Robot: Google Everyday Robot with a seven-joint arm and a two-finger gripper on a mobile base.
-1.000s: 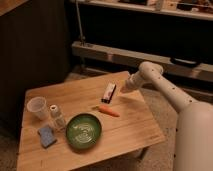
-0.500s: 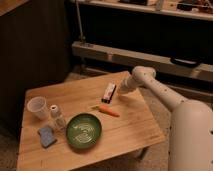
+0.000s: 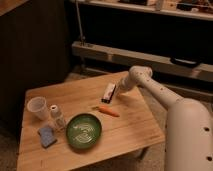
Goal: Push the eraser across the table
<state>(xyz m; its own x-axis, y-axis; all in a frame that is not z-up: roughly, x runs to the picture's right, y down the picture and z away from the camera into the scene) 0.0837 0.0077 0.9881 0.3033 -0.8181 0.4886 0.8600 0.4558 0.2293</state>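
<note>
Plainly, we saw the gripper [image 3: 119, 89] low over the table [image 3: 131, 125], near the far right corner, at the end of a white arm reaching in from the right edge. It sat just beside the right side of the eraser [image 3: 108, 93], and we could not tell whether it touched the block, nor how wide the gripper stood or whether it had hold of anything. The eraser lay flat on the planks, white top up, a little in from the far edge and toward that same corner, its long side running roughly from the near edge to the far one. Just nearer than it lay an orange carrot [image 3: 108, 111], apart from the block. A green bowl [image 3: 83, 131] stood toward the near edge, with a small bottle [image 3: 57, 116] beside it, a white cup [image 3: 38, 107] by the left edge, and a blue sponge [image 3: 47, 136] near the near left corner.
</note>
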